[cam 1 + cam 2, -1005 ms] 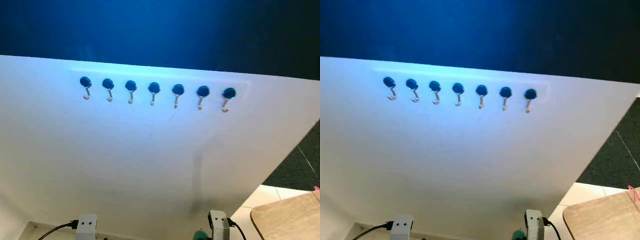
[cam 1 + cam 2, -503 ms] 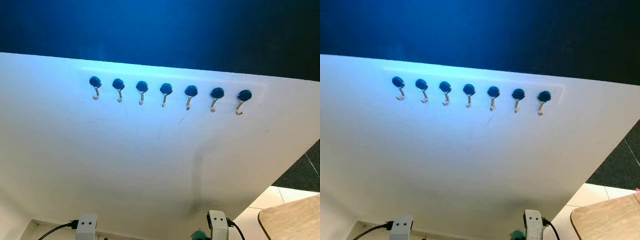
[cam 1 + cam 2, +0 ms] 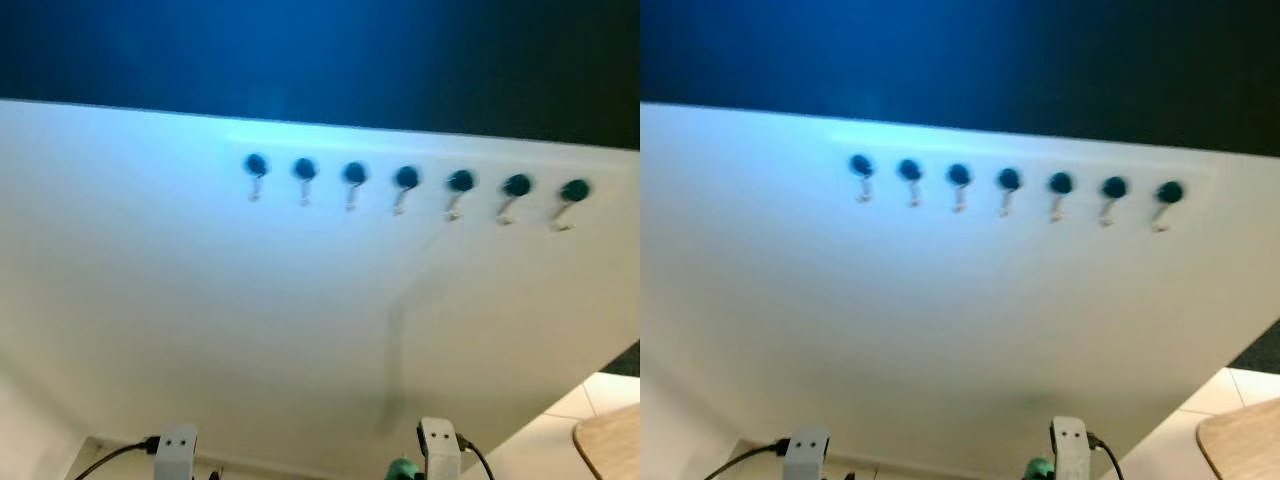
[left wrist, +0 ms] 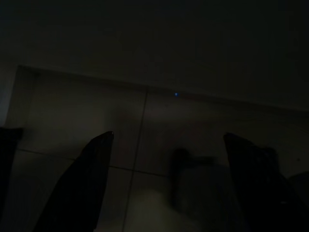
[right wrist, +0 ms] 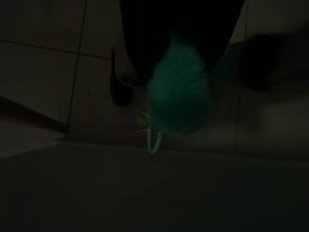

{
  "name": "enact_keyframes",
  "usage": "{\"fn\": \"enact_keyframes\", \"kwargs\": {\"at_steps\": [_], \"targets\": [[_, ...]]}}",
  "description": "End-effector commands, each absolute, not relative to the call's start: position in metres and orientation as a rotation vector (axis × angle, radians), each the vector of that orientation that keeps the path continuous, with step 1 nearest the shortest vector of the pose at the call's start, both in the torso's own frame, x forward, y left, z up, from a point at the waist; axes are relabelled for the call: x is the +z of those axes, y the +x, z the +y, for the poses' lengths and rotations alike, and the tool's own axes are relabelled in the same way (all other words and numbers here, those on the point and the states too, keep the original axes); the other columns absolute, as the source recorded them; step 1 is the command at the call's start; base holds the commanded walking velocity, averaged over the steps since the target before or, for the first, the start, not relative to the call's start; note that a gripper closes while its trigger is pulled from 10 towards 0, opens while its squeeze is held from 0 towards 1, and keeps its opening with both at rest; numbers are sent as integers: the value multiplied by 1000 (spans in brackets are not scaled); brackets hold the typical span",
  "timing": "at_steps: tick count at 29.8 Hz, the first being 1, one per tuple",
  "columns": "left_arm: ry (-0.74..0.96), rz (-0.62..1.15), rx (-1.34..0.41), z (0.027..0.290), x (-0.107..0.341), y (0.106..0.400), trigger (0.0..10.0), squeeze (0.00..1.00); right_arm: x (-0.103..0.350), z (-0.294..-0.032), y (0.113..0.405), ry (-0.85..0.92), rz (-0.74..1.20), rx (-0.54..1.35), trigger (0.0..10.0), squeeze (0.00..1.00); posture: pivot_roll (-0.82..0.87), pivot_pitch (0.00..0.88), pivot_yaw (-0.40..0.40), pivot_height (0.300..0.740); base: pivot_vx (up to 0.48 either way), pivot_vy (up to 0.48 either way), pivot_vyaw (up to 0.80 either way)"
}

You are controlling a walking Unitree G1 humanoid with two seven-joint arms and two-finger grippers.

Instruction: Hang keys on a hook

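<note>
A row of several blue-knobbed hooks [image 3: 406, 178] runs across the upper part of a white board [image 3: 250, 300], blurred in both eye views. My right wrist [image 3: 438, 445] sits low at the picture's bottom edge, with a bit of green fluff [image 3: 402, 468] beside it. In the dark right wrist view, my right gripper [image 5: 181, 58] is shut on a green fluffy keychain [image 5: 181, 101] whose pale green ring [image 5: 154, 140] dangles below it over the tiled floor. My left gripper [image 4: 169, 135] hangs open above the floor, nothing between its fingers.
A dark blue wall [image 3: 320, 50] rises above the white board. The corner of a light wooden table [image 3: 612, 455] lies at the lower right over pale floor tiles [image 3: 560, 440]. The board's right edge slants down toward that corner.
The whole picture has shifted: the hook row now sits further right and is blurred, so the camera has turned left. Both arms stay low as before.
</note>
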State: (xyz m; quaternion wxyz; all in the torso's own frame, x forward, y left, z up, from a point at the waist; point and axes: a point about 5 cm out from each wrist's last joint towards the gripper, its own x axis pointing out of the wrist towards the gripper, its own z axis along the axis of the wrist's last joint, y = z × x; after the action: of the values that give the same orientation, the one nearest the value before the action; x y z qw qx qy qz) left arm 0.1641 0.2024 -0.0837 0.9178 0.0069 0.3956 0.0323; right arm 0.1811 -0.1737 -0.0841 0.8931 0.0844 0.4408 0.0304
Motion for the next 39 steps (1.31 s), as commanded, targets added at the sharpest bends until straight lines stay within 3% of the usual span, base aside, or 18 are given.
{"fn": "enact_keyframes", "kwargs": {"at_steps": [1, 14, 26, 39], "targets": [[5, 827, 76, 203, -86, 159, 10000, 0, -85, -168, 180, 198, 919, 62, 10000, 0, 71, 45, -19, 740, 0, 322, 0], [20, 821, 52, 203, -86, 159, 10000, 0, -86, -167, 179, 204, 920, 59, 10000, 0, 73, 44, -13, 740, 0, 143, 0], [62, 827, 18, 202, -86, 157, 10000, 0, -86, -166, 178, 210, 922, 53, 10000, 0, 76, 42, -9, 740, 0, -452, 0], [56, 821, 28, 202, -85, 160, 10000, 0, -87, -167, 176, 214, 925, 44, 10000, 0, 72, 35, -9, 740, 0, 0, 0]]}}
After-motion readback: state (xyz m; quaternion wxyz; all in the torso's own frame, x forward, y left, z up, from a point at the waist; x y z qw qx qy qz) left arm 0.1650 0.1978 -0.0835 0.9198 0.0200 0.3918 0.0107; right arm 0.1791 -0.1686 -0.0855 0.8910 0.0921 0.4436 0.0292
